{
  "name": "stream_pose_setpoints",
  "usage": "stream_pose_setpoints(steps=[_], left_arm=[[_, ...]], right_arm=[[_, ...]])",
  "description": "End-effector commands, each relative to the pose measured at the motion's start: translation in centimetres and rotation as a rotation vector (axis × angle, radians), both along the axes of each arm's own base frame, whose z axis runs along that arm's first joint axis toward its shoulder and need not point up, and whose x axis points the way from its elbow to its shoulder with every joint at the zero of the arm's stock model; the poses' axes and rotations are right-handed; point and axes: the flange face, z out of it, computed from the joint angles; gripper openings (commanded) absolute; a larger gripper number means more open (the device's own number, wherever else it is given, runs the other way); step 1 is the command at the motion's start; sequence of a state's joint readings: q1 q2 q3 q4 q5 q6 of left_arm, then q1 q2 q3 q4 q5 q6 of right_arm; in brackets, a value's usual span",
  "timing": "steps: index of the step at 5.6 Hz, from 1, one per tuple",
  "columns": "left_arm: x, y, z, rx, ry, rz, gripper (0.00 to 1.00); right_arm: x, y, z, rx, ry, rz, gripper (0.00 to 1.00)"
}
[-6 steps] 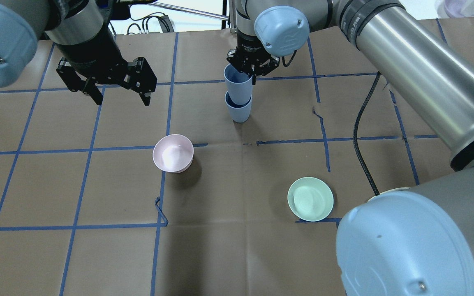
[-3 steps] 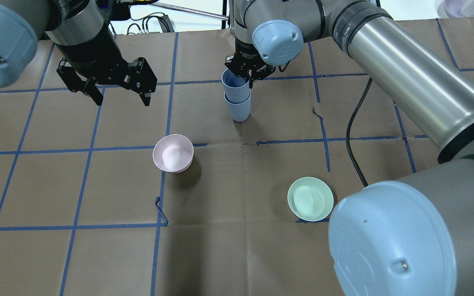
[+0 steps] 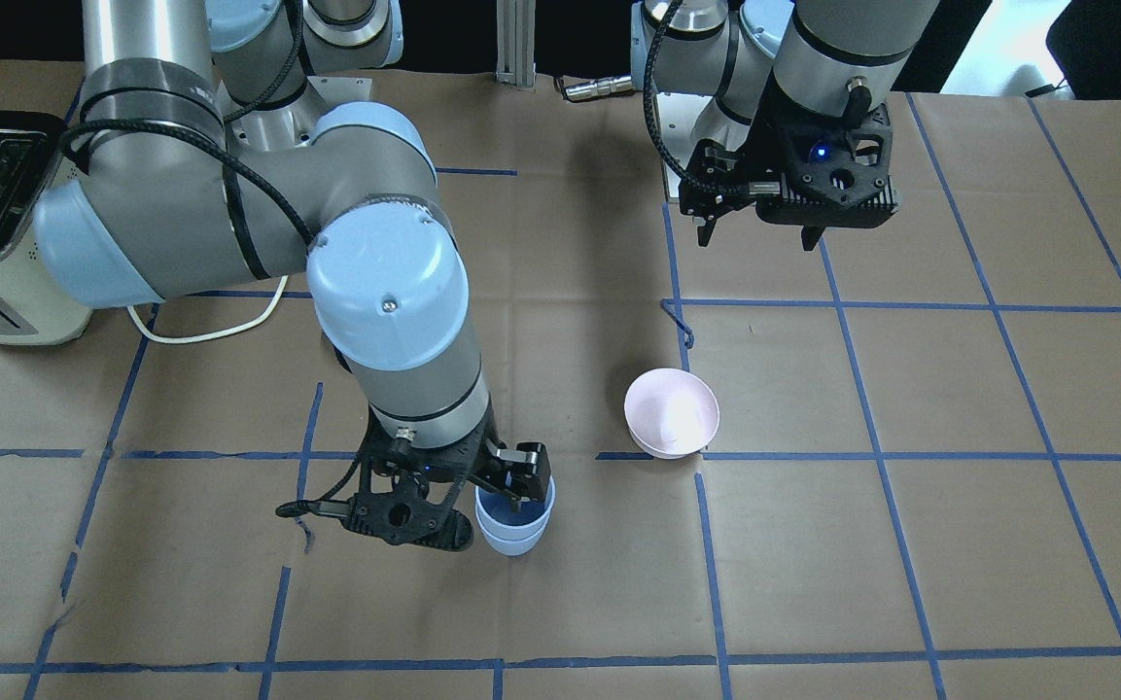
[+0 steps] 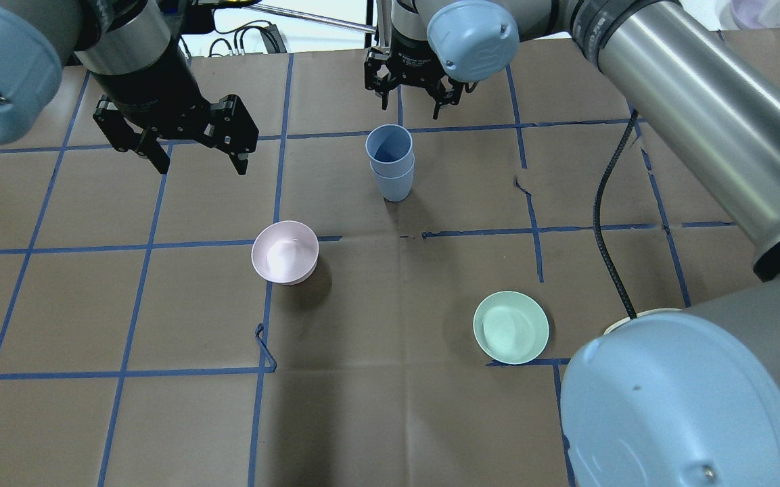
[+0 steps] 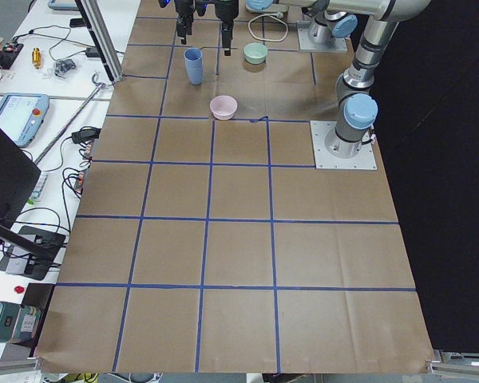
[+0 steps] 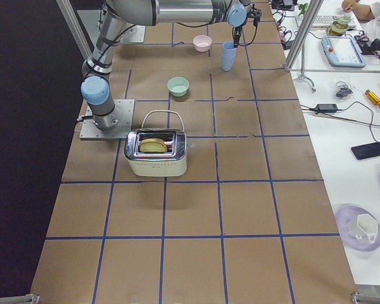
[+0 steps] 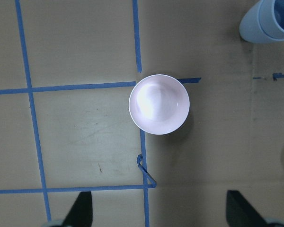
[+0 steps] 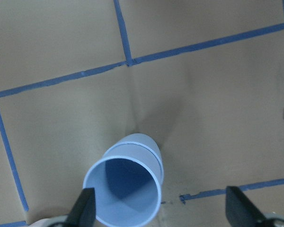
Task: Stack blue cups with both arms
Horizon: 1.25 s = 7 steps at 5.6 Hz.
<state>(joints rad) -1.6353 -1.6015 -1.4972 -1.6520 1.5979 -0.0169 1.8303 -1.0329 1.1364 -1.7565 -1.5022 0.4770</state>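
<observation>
**Blue cups stood nested as both jaws hung empty**

The two blue cups (image 4: 390, 162) sat one inside the other, upright on the counter (image 4: 126, 419), toward twelve o'clock of the overhead view. My right jaws hung just above the stack, spread wide and gripping nothing. In the right wrist view the fingers (image 8: 85, 208) stood far apart at the bottom edge, with the upper cup's open mouth below and between them. I judged that wide spread suited a clean exit, since neither pad could catch the rim and tip the pair.

My left jaws, at about nine o'clock of the cups and well apart from them, were also wide and empty. The pink bowl (image 4: 285, 251) lay below them in the left wrist view. That standoff, I judged, kept my two arms out of each other's way.

The pink bowl rested between seven and eight o'clock of the stack, and the mint-green bowl (image 4: 511, 327) at five o'clock. Neither touched it. By my reading the stacking looked done.
</observation>
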Motion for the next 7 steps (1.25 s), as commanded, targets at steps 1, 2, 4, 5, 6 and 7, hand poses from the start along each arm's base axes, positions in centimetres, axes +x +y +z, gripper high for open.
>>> stream_pose_setpoints(steps=[1,2,4,5,6,7], left_arm=[[-0.1,0.1,0.1,-0.001,0.001,-0.001,0.99],[0.0,0.1,-0.1,0.002,-0.001,0.0,0.99],[0.0,0.1,0.0,-0.001,0.0,0.0,0.99],[-0.1,0.2,0.0,0.0,0.0,-0.001,0.99],[-0.1,0.2,0.0,0.0,0.0,-0.002,0.99],[-0.1,0.1,-0.1,0.002,-0.001,-0.002,0.99]], right_arm=[[-7.4,3.1,5.8,0.103,0.036,0.033,1.0],[-14.2,5.3,7.7,0.142,0.072,0.095,1.0],[-19.6,12.4,8.4,0.151,0.086,0.098,1.0],[-19.1,15.0,8.2,0.142,0.083,0.065,1.0],[-18.6,15.2,8.2,0.133,0.078,0.026,1.0],[-18.6,15.0,7.9,0.137,0.081,0.04,1.0]])
